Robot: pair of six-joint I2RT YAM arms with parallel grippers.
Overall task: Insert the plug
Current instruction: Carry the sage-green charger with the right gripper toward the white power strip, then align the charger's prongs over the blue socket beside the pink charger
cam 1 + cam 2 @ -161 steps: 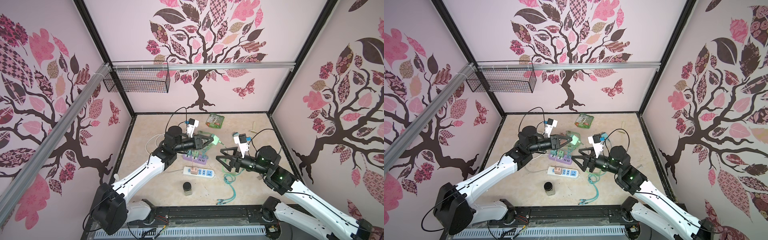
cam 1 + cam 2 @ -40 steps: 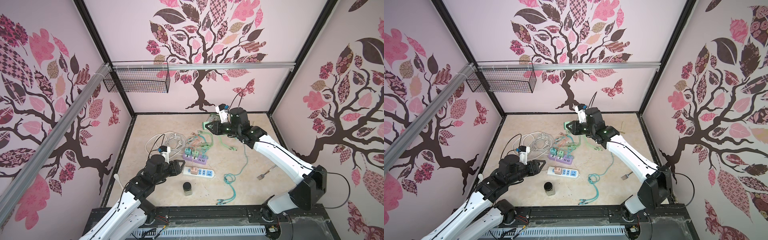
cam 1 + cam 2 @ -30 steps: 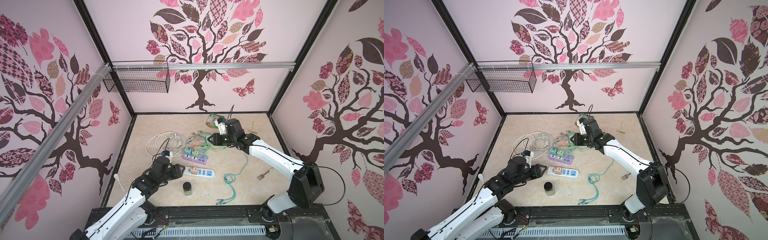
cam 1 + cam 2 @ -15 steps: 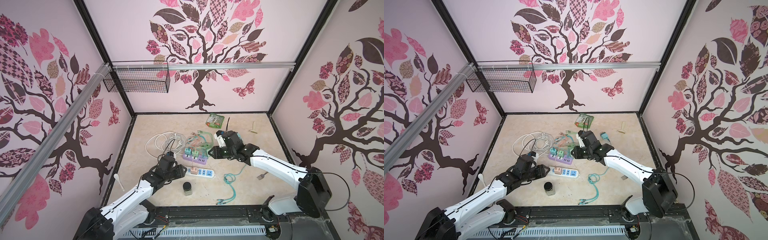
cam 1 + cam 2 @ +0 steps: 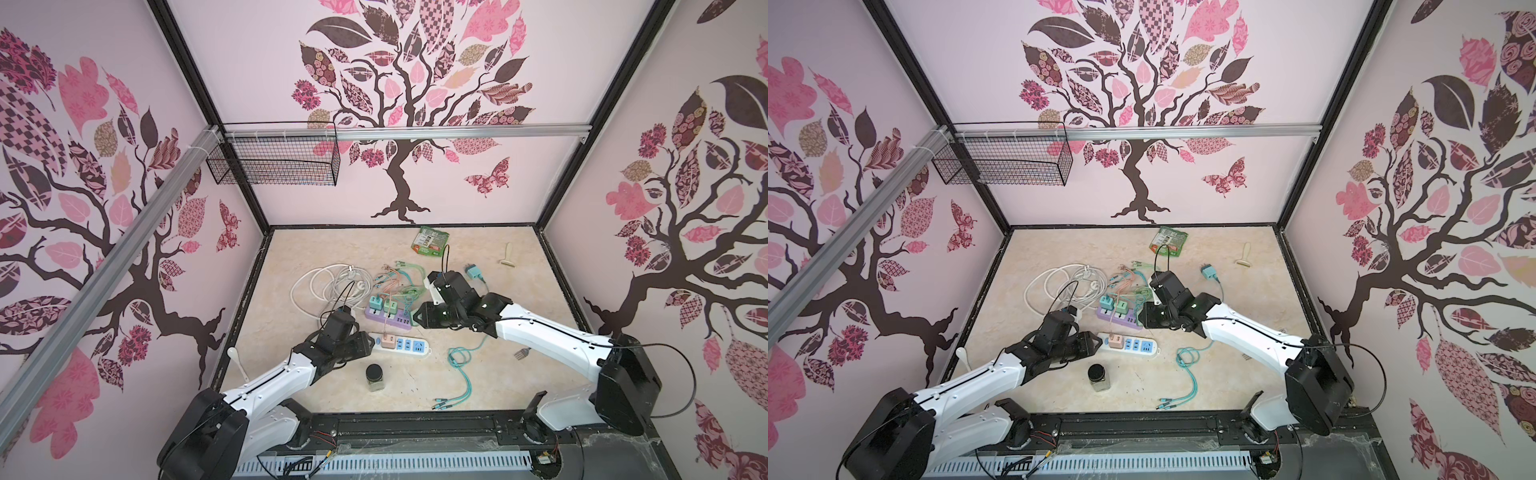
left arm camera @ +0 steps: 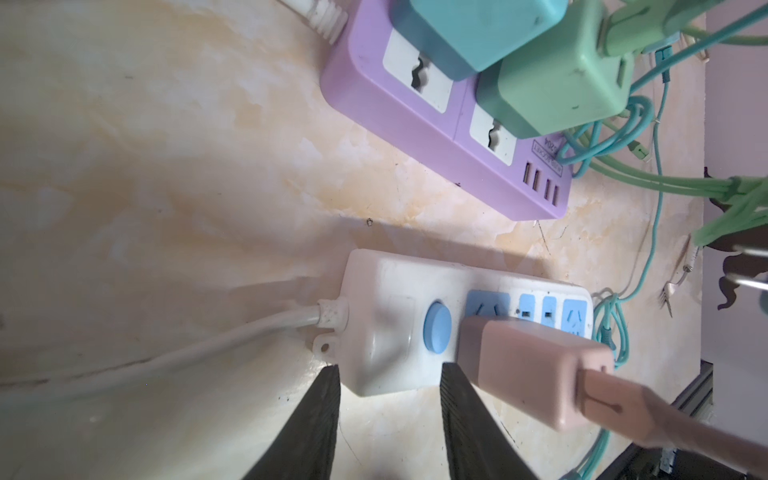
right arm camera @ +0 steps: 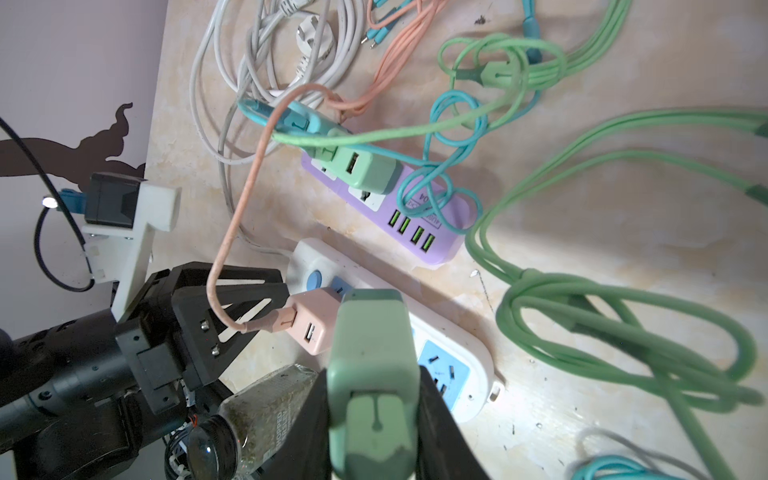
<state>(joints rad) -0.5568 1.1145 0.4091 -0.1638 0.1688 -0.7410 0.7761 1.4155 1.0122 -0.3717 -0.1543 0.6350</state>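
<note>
In both top views the desk point(image 5: 299, 253) carries two power strips lying close together: a purple power strip point(image 5: 390, 321) and, nearer the front, a white power strip point(image 5: 409, 345). One dark-lidded jar point(image 5: 375, 377) stands in front of the white one. One green packet point(image 5: 430, 242) lies by the back wall, its print too small to read. The left arm point(image 5: 976, 380) reaches to the white strip's cord end. The right arm point(image 5: 1246, 332) ends just beside the purple strip.

Through the left wrist camera, the purple strip shows four USB ports point(image 6: 540, 185), with a small printed label next to them that I cannot make out. Two cube chargers sit in it, a teal charger point(image 6: 473, 29) and a green charger point(image 6: 561, 83). One pink charger point(image 6: 528, 365) sits in the white strip beside its single round blue button point(image 6: 437, 328), and four blue socket faces show. The left fingers point(image 6: 309, 419) stand partly apart about the strip's button end. Whether they pinch it I cannot tell.

Through the right wrist camera, the right fingers point(image 7: 440, 440) are clamped on the pale green plug point(image 7: 372, 340). It hangs over the white strip, right beside the pink charger. The four USB ports glow green here. On the jar's label the letters "HOPPED" can be read.
</note>
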